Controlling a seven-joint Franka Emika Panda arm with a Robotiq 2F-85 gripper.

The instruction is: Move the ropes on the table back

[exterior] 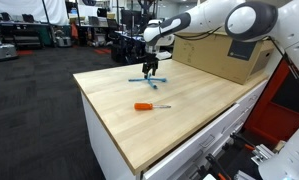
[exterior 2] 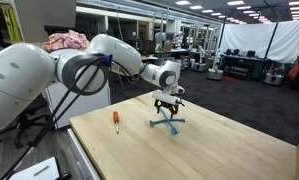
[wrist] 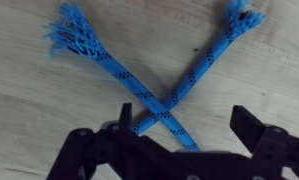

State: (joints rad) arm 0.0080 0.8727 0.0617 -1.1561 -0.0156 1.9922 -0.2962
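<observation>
Two short light-blue ropes [wrist: 154,100] with frayed ends lie crossed in an X on the light wood table [exterior: 179,120]. They show in both exterior views [exterior: 148,77] [exterior 2: 168,123]. My gripper [wrist: 184,130] is open and hangs just above the ropes near their crossing point, with its fingers spread and nothing between them. It shows in both exterior views [exterior: 152,66] [exterior 2: 168,108], low over the ropes at the far part of the table.
An orange-handled screwdriver [exterior: 149,106] lies near the table's middle, also seen in an exterior view [exterior 2: 115,121]. A large cardboard box [exterior: 224,55] stands on the table behind the ropes. White drawers [exterior: 194,150] sit below the worktop.
</observation>
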